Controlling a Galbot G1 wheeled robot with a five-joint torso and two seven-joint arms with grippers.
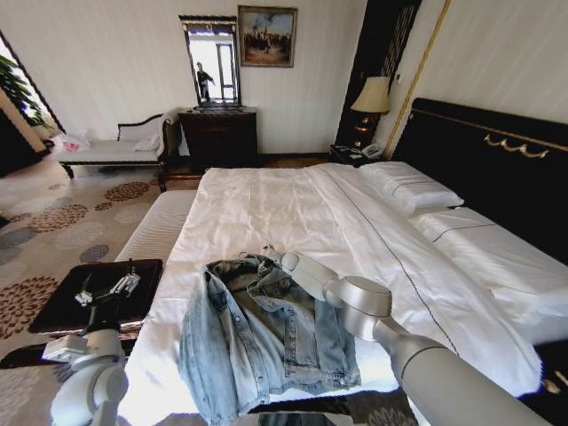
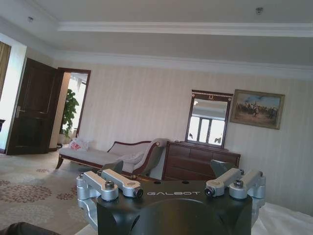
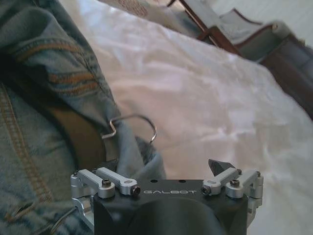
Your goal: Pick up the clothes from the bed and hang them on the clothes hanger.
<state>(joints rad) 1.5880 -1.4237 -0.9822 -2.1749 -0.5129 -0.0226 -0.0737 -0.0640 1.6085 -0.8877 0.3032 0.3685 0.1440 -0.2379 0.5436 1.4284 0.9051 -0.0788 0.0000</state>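
One denim jacket (image 1: 266, 342) lies spread on the near end of the bed (image 1: 293, 213), collar toward the dresser, its hem reaching the near side edge. The white sheet around it is mostly smooth, with soft creases and a thin dark seam running crosswise. The right pincer (image 1: 269, 256) rests at the collar; in the right wrist view its fingers stand apart beside bunched denim (image 3: 58, 98), and the silver wire hook (image 3: 134, 125) of the clothes hanger pokes out of the collar just ahead of them, with nothing gripped. The left pincer (image 1: 111, 288) hangs off the bed's foot above a dark low bench (image 1: 98, 293), pointing out into the room with its fingers spread and empty. Beyond the bed stand a dark dresser (image 1: 219, 133) with a mirror (image 1: 212, 60), a framed painting (image 1: 267, 35), a pale chaise (image 1: 115, 146) and a bedside lamp (image 1: 371, 98). Patterned carpet (image 1: 53, 222) covers the floor, and the tall black headboard (image 1: 497, 169) carries gold trim.
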